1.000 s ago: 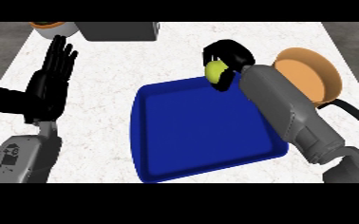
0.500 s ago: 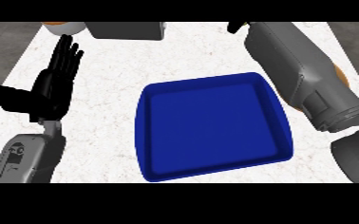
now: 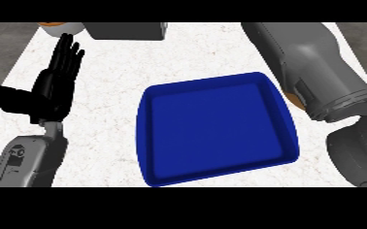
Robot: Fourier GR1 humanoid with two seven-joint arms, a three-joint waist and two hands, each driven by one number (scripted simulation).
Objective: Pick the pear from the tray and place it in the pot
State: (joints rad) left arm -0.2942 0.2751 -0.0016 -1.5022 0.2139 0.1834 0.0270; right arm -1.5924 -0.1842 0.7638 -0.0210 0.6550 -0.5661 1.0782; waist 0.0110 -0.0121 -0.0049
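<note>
Pale, veined desk (image 3: 114, 77) across the whole frame, with darker grey strips at the upper corners. Right of centre, slightly turned: a deep blue tray (image 3: 215, 126), rounded at the corners, raised rim all round, only its bare blue floor showing. At the left edge, the left robot hand (image 3: 54, 89): black, fingers straight and pointing up the frame, spread a little, holding nothing, well apart from the tray. Below it, in the lower left corner, the grey left forearm (image 3: 28, 160). Along the right side, the grey right forearm (image 3: 308, 63), running from the lower right up past the top of the frame and passing just to the right of the tray's right rim. Right robot hand out of view beyond the upper edge; fingers and any hold cannot be told. Tucked against that forearm's left side, an orange-brown sliver (image 3: 292, 97). At the top, left of centre, a grey box (image 3: 125, 29); beside it, in the upper left, an orange-rimmed round thing (image 3: 54, 25), mostly cut off. Pear nowhere in sight; whereabouts cannot be told.
</note>
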